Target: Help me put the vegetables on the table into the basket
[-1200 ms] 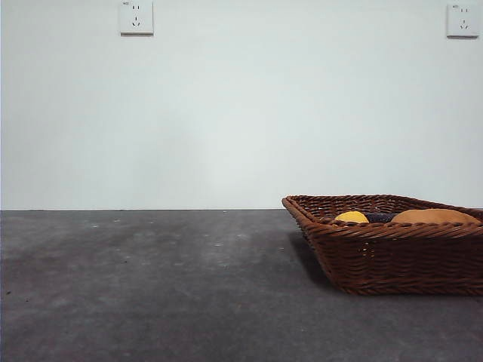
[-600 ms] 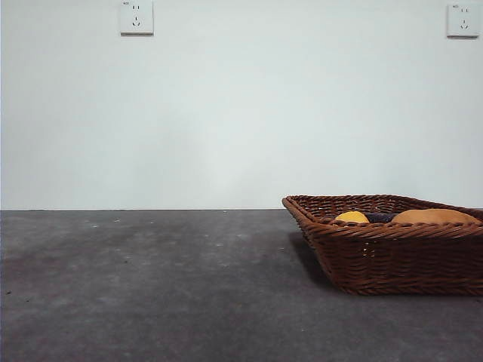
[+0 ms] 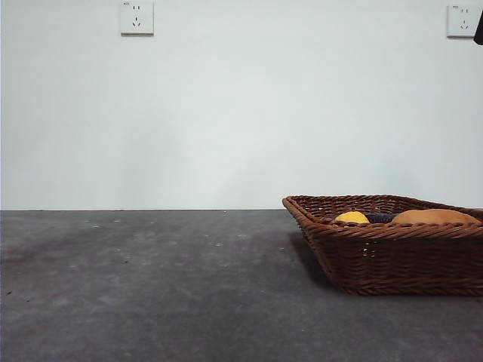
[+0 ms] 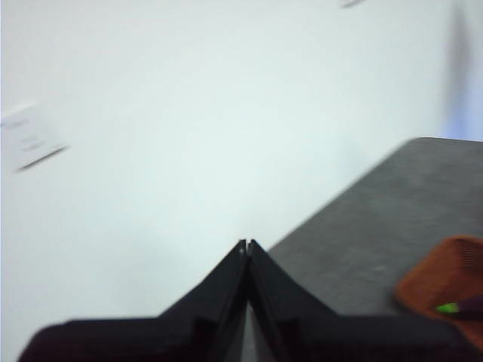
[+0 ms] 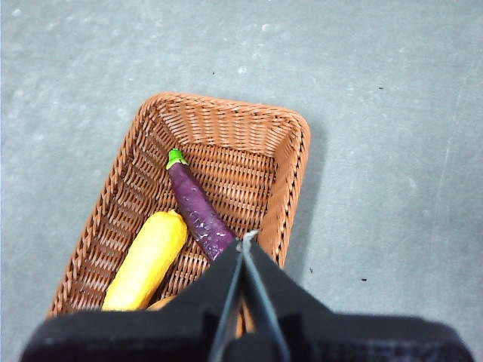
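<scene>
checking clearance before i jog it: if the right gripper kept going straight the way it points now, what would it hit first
Probably the eggplant lying in the basket: the right gripper, jaws shut, points down at its near end, with the corn cob just beside. Depth is unclear from this view.

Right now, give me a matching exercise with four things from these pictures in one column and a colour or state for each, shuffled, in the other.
Things:
1. corn cob
2. eggplant
3. basket
4. right gripper

Descriptions:
A. woven brown wicker
B. dark purple with a green stem
C. black jaws closed together, holding nothing
D. yellow, lying in the basket

Pairs: 1-D, 2-B, 3-A, 4-C
</scene>
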You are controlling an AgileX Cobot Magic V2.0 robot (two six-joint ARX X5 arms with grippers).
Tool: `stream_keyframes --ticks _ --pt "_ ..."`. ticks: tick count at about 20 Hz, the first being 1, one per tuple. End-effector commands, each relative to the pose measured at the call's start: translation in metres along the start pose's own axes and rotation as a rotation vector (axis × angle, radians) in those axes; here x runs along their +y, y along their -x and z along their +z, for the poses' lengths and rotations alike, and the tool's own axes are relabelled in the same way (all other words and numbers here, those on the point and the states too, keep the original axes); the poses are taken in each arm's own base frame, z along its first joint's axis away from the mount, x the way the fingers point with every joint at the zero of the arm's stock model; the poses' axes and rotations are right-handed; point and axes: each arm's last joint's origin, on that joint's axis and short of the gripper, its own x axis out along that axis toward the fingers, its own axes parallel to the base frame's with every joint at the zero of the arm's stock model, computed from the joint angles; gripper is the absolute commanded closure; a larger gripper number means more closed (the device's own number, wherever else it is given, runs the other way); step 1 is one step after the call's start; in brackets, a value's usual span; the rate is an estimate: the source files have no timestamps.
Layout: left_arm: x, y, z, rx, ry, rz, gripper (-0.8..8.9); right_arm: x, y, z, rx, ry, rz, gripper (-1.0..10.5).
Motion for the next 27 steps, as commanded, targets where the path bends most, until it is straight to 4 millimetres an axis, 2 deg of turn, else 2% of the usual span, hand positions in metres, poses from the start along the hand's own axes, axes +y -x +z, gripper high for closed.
stream_keyframes --ticks 1,4,8,11,13,15,19,27 --pt "-0.015 0.016 -0.045 0.033 0.019 0.075 8.17 0.000 -0.001 0.001 -0.004 0.006 -0.004 9.5" --pt "-0.039 0.032 -0.112 0.106 0.020 0.212 8.17 0.000 -0.001 0.001 -0.004 0.006 -0.004 9.5" --pt "-0.072 0.038 -0.196 0.134 0.098 0.262 8.17 0.000 -0.001 0.001 -0.004 0.006 -0.004 9.5" --pt "-0.089 0.035 -0.247 0.161 0.183 0.298 8.17 0.000 -0.001 0.001 -0.004 0.006 -0.004 9.5" --pt "-0.097 0.034 -0.273 0.194 0.255 0.355 8.17 0.000 -0.001 0.001 -0.004 0.006 -0.004 9.5" --pt "-0.104 0.034 -0.294 0.215 0.314 0.405 8.17 0.000 -0.001 0.001 -0.004 0.006 -0.004 9.5" --pt "-0.112 0.034 -0.319 0.235 0.398 0.442 8.17 0.000 -0.001 0.001 -0.005 0.007 -0.004 9.5" --pt "-0.113 0.033 -0.323 0.259 0.414 0.430 8.17 0.000 -0.001 0.001 -0.006 0.007 -0.005 9.5"
